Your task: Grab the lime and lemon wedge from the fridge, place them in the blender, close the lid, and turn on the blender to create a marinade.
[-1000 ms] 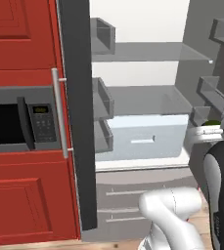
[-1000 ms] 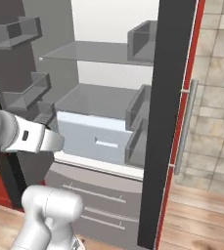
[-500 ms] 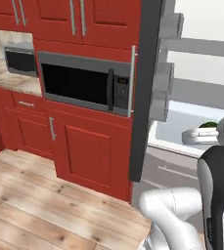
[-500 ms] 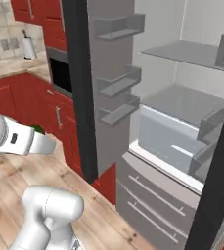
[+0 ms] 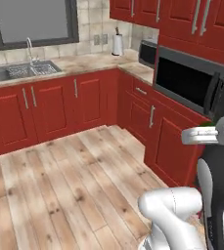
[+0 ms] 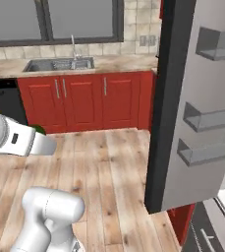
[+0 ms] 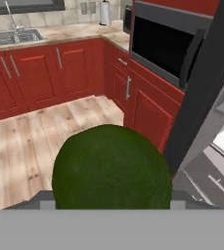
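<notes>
Red cabinets [image 5: 50, 107] run under a pale counter [image 5: 74, 66] with a steel sink [image 5: 15, 72] below the window, and a wooden floor [image 5: 59, 185] spreads out in front. To one side a microwave [image 5: 187, 80] sits in the red units; the fridge [image 6: 192, 113] door stands open, its grey bins showing. The gripper [image 7: 111, 205] has its jaws spread wide around the lime [image 7: 112, 168], the dark green ball sitting between the fingertips, carried above the floor
</notes>
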You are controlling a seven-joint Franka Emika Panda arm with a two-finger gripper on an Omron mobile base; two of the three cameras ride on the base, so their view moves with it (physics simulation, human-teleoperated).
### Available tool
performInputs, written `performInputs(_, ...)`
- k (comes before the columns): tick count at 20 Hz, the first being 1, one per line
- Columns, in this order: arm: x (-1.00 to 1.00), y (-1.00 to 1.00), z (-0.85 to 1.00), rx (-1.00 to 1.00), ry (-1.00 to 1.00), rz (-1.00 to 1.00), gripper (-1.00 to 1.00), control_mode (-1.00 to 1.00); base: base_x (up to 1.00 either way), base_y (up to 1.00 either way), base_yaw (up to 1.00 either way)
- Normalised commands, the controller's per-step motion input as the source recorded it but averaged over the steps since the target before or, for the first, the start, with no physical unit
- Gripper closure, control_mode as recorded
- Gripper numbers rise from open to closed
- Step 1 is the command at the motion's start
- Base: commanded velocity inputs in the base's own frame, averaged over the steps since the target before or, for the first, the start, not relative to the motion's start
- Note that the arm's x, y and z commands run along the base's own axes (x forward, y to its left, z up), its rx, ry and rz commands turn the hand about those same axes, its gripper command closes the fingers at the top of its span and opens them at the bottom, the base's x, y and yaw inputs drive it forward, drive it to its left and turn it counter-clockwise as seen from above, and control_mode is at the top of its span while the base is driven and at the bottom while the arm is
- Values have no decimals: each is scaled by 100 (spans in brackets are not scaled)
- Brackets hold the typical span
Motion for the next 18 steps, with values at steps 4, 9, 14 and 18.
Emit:
performInputs(4,0,0,0,0,0,0,100,100,5,38,88)
performInputs(9,0,0,0,0,0,0,100,100,50,72,66)
performInputs(14,0,0,0,0,0,0,100,100,100,28,48)
performInputs(18,0,0,0,0,0,0,100,100,100,-14,36)
